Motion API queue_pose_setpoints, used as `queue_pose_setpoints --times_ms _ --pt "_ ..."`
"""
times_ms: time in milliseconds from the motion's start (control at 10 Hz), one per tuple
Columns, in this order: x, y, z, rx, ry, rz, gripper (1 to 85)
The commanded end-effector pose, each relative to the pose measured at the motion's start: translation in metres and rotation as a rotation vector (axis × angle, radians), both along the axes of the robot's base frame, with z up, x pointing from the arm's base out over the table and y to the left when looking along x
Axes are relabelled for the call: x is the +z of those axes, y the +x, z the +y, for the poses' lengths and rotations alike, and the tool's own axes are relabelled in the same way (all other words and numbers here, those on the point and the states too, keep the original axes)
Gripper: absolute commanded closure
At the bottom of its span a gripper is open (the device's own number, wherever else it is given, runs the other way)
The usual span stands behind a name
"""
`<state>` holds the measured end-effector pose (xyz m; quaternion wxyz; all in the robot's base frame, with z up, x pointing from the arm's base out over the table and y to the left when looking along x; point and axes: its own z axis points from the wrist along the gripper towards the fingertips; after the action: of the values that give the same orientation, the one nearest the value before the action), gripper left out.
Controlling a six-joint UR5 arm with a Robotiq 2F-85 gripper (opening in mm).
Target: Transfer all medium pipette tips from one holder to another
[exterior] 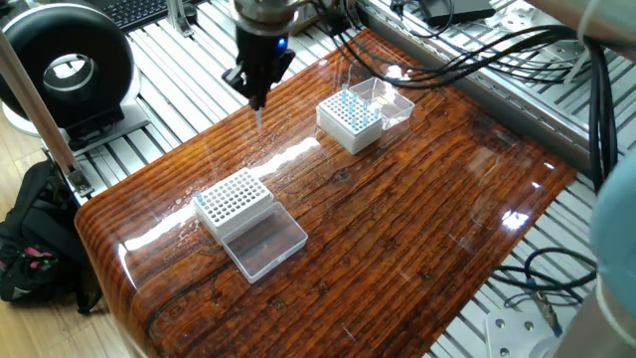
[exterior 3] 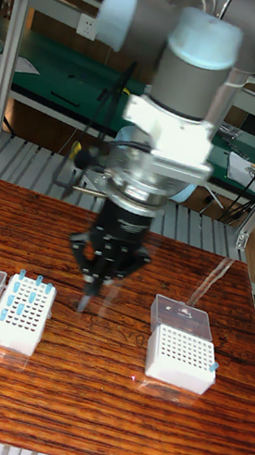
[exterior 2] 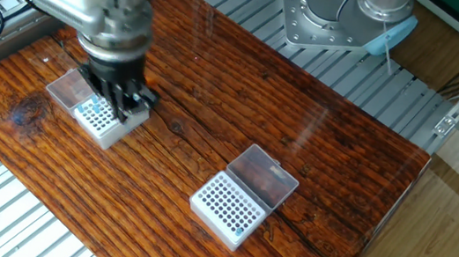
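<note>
Several pale-blue medium pipette tips (exterior 3: pixel 20 293) stand in a white grid holder (exterior 3: pixel 19 329) with its clear lid open; the same holder (exterior: pixel 348 123) shows at the far side of the table, and the same holder (exterior 2: pixel 106 123) again under the arm. The second white holder (exterior 3: pixel 177 358) carries one blue tip (exterior 3: pixel 213 368) at its corner; this holder (exterior: pixel 235 200) also shows near the table's front. My gripper (exterior 3: pixel 87 296) hangs just right of the tip-filled holder, fingers pinched together. A thin pale sliver points down from them; I cannot tell what it is.
The wooden table (exterior: pixel 417 219) is ringed by aluminium rails. A black round device (exterior: pixel 68 70) stands off the table's left. Cables (exterior: pixel 467 55) run along the far edge. The arm's base (exterior 2: pixel 351 16) is at the table's back.
</note>
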<state>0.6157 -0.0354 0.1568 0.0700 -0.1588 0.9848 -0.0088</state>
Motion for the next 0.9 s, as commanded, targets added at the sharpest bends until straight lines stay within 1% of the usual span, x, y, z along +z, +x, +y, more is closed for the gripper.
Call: queue_pose_setpoints --times_ms 0,100,300,400,600,800 --pt "-0.012 -0.003 -0.037 0.065 -0.019 -0.012 84.7" --pt "-0.017 -0.002 -0.044 0.072 -0.026 -0.014 84.7" --pt "-0.017 -0.002 -0.046 0.077 -0.015 -0.013 84.7" --pt "-0.018 -0.003 -0.046 0.074 -0.011 -0.009 84.7" --pt "-0.025 -0.006 -0.040 0.060 0.016 0.004 84.7" --pt "-0.029 -0.008 -0.038 0.050 0.019 0.009 84.7"
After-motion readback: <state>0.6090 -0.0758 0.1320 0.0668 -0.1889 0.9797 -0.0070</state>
